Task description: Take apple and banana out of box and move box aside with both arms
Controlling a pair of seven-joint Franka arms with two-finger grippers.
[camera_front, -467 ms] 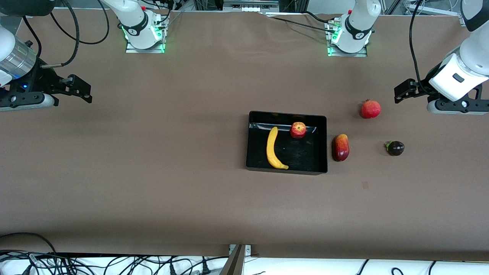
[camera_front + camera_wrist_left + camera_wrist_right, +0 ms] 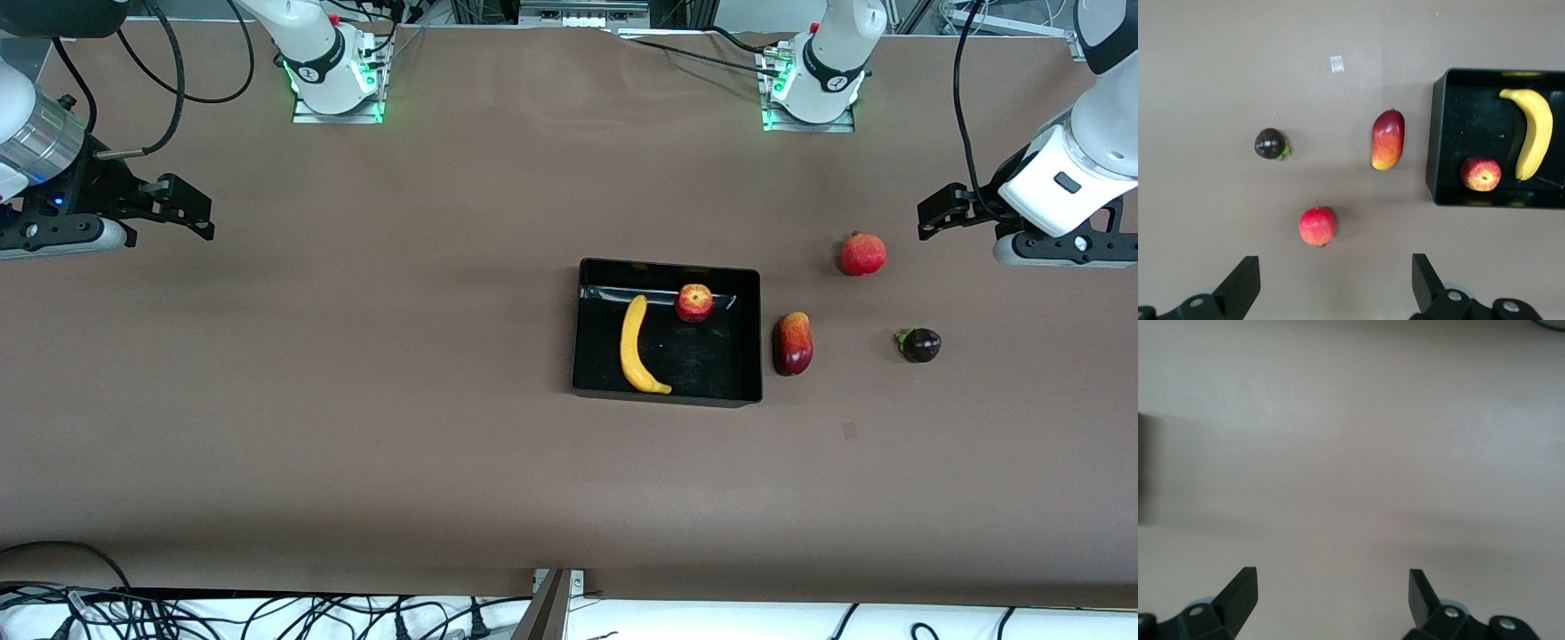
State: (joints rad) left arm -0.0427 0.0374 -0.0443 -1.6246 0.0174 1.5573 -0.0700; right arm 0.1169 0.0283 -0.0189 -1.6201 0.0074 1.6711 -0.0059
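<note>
— What does the counter (image 2: 356,400) look like?

— It has a plain brown cover, matte, and it fills almost the whole front view. The light is even and soft, with a darker band across the part nearer to the front camera.

— Is something on the cover itself?

— Only a small pale square mark (image 2: 851,431), nearer to the front camera than the middle. In the left wrist view this mark (image 2: 1337,64) looks whitish.

— And around the counter?

— Along the lower edge there is a white surface with many black cables (image 2: 267,615) lying loose. A metal bracket (image 2: 556,588) sits at the middle of this edge. At the top edge I see metal frames and more cables (image 2: 569,13).
</note>
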